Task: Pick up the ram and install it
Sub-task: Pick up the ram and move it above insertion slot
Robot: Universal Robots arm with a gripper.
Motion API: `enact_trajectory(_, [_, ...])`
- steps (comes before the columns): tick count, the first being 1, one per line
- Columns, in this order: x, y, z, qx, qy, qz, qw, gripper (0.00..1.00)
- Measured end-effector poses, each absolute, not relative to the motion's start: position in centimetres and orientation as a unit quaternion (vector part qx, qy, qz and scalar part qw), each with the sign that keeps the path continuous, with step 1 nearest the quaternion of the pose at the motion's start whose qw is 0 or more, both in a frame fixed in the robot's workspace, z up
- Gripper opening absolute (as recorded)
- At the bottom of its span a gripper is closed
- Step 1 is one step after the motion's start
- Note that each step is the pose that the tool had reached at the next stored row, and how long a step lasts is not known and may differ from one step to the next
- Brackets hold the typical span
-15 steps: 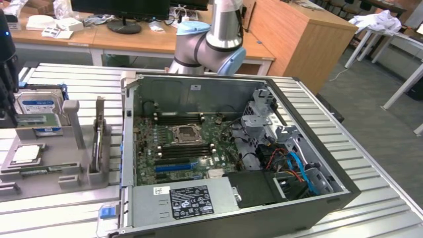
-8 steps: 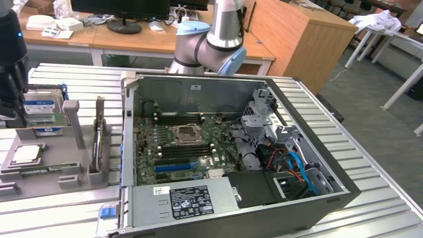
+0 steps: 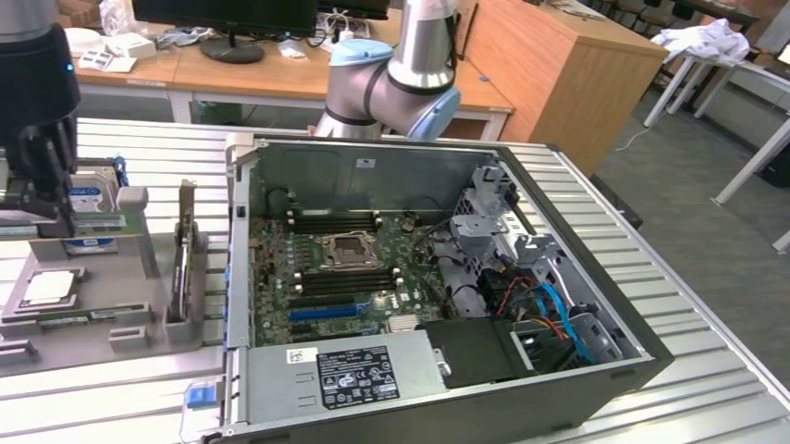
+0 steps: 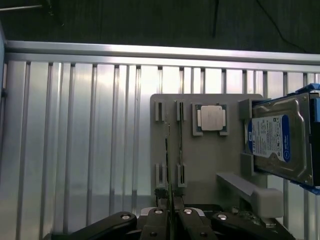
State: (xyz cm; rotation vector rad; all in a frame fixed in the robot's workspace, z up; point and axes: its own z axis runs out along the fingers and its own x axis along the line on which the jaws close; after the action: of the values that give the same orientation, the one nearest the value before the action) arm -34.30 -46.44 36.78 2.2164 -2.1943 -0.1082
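Note:
My gripper (image 3: 40, 208) hangs at the exterior view's far left, above the grey parts holder (image 3: 139, 310). It is shut on the ram (image 3: 89, 222), a thin greenish stick lying level just under the black fingers. In the wrist view the ram (image 4: 167, 160) appears edge-on as a thin dark line that runs out from between the two fingers (image 4: 159, 220) of the gripper (image 4: 171, 220), over the holder (image 4: 200, 170). The open computer case (image 3: 247, 277) lies to the exterior view's right, with black memory slots (image 3: 339, 279) beside the processor socket (image 3: 348, 250).
On the holder rest a square silver processor (image 4: 211, 118) and a boxy hard drive (image 4: 280, 140) with a blue-white label. A flat card (image 3: 185, 254) stands upright between holder and case. The arm's base (image 3: 395, 83) rises behind the case. The table top is ribbed aluminium.

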Motion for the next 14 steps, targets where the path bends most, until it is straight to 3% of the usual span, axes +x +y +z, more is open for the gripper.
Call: enact_trajectory(14, [-31.0, -46.5, 36.8, 0.711, -0.702, -0.035, 0.01, 0.14])
